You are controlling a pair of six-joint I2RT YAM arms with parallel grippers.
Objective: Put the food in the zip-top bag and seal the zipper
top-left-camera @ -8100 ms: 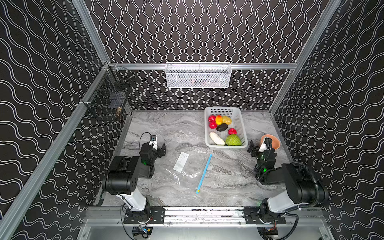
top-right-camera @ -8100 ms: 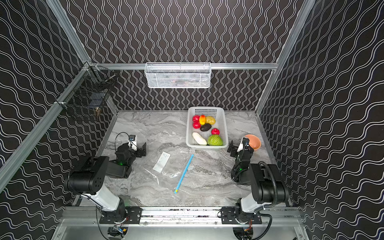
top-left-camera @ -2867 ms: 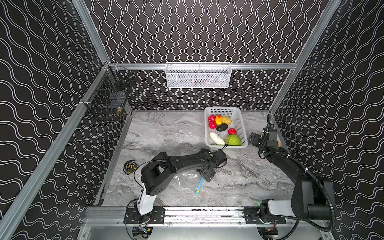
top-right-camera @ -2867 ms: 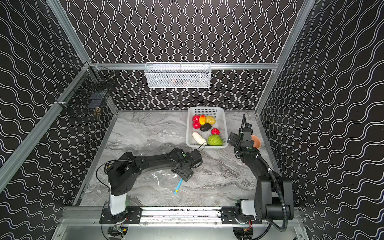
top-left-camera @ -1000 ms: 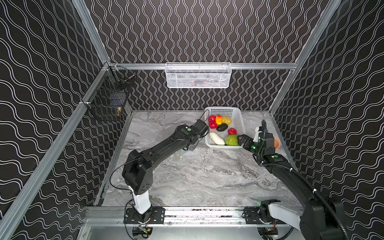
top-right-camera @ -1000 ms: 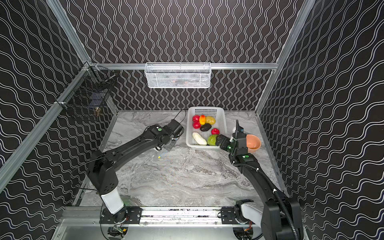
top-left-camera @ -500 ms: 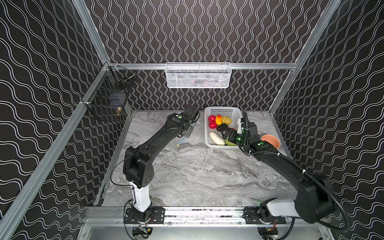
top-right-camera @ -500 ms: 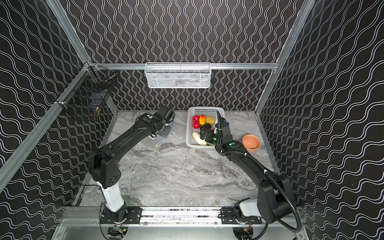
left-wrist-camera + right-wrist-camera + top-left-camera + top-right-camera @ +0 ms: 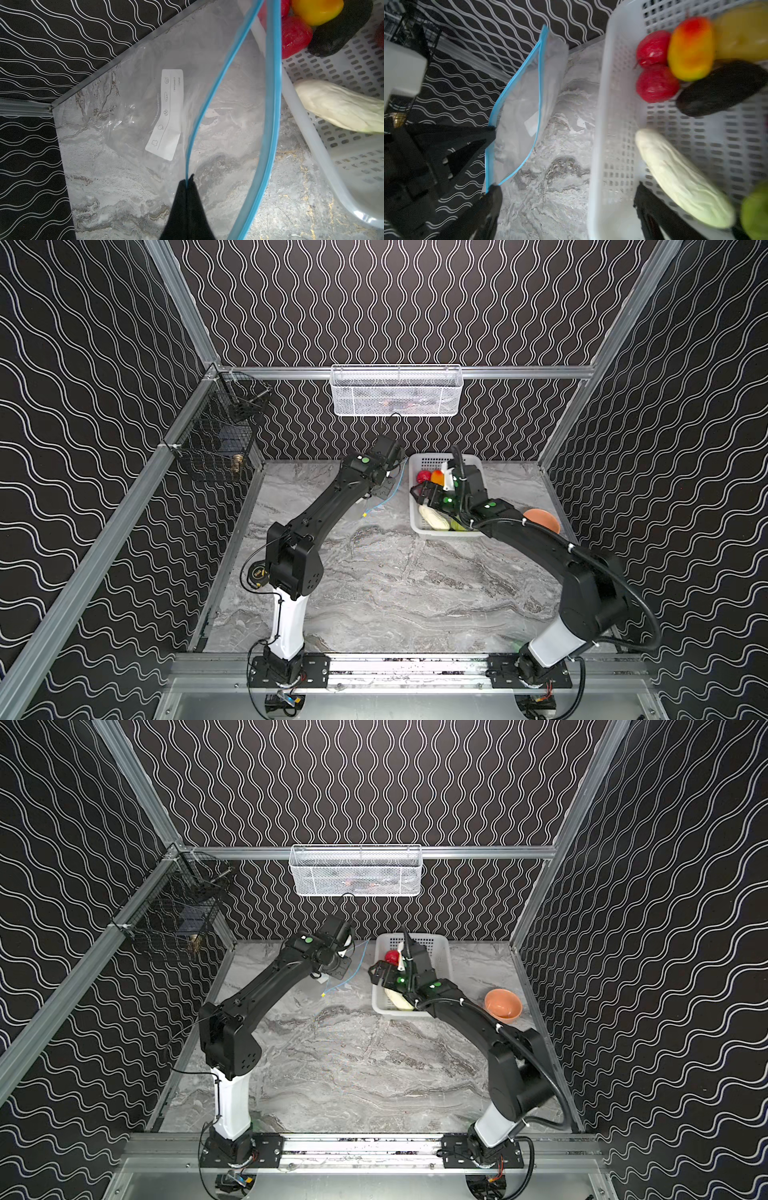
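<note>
My left gripper (image 9: 188, 181) is shut on one lip of the blue zipper (image 9: 208, 104) of the zip-top bag (image 9: 135, 116). The bag hangs with its mouth open beside the white basket (image 9: 436, 533). Its yellow slider (image 9: 364, 514) dangles at the low end. My right gripper (image 9: 566, 195) is open and straddles the basket's left rim (image 9: 600, 124), one finger near the bag's corner and one inside by the white vegetable (image 9: 681, 176). The food lies in the basket: red pieces (image 9: 657, 83), a yellow-orange fruit (image 9: 689, 47), a yellow potato (image 9: 741, 37), a dark oval (image 9: 720, 87) and a green cabbage (image 9: 756, 212).
An orange bowl (image 9: 541, 519) stands right of the basket. A white wire basket (image 9: 397, 391) hangs on the back wall. A black wire cage (image 9: 220, 439) is fixed to the left wall. The marble tabletop (image 9: 395, 585) stretches toward the front rail.
The left arm has carried the bag up and back to the basket's left side. The right gripper has swung left from near the bowl, across the basket, to its left rim.
</note>
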